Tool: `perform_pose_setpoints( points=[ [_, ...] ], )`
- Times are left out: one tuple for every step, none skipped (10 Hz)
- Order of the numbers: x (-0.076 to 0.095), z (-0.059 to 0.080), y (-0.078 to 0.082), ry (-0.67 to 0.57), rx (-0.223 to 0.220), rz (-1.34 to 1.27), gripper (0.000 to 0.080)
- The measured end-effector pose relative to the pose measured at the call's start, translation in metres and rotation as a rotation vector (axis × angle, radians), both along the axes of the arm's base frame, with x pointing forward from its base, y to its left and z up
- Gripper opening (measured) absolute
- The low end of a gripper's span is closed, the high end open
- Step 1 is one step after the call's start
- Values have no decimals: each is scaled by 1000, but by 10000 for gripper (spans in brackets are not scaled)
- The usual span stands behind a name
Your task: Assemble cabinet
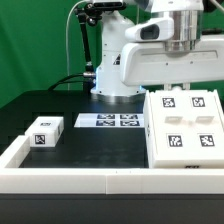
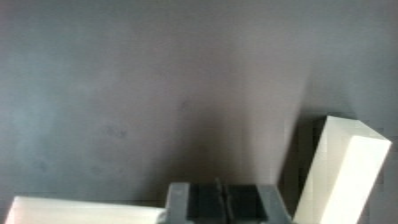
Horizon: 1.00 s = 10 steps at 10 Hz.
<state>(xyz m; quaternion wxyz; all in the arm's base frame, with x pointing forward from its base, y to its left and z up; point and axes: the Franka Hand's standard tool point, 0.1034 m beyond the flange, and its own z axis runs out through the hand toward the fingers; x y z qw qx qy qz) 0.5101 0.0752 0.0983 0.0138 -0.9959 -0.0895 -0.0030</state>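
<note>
The large white cabinet body [image 1: 185, 125] leans at a slant at the exterior view's right, with several marker tags on top. A small white tagged block [image 1: 45, 133] sits at the exterior view's left. My gripper [image 1: 183, 44] hangs over the table just behind the cabinet body and touches nothing. In the wrist view the gripper [image 2: 222, 205] has its grey fingers [image 2: 185, 204] together with nothing between them. A white piece [image 2: 342, 170] stands beside it and another white surface [image 2: 71, 210] shows at the corner; I cannot tell which parts these are.
The marker board [image 1: 110, 121] lies on the black table between the block and the cabinet body. A low white rail [image 1: 100, 180] edges the table's front and left side. The arm's white base [image 1: 115, 75] stands at the back.
</note>
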Motion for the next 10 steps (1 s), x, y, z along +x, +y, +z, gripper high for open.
perform_pose_setpoints(
  points=[
    [4,3,1,-6,1,1,2],
    [-1,-2,1,2,0,2,2],
    [0,-1,1,1,0,2,2],
    [0,-2,1,1,0,2,2],
    [0,-1,1,2,0,2,2],
    [1,4,0,15,-2,1,2],
    [10,14,-2,30,-3,-2,2],
    [15,20,-3,47,-5,-5,2],
    [19,24,-3,56,-6,-6,2],
    [17,23,-3,59,-6,-5,2]
  ],
)
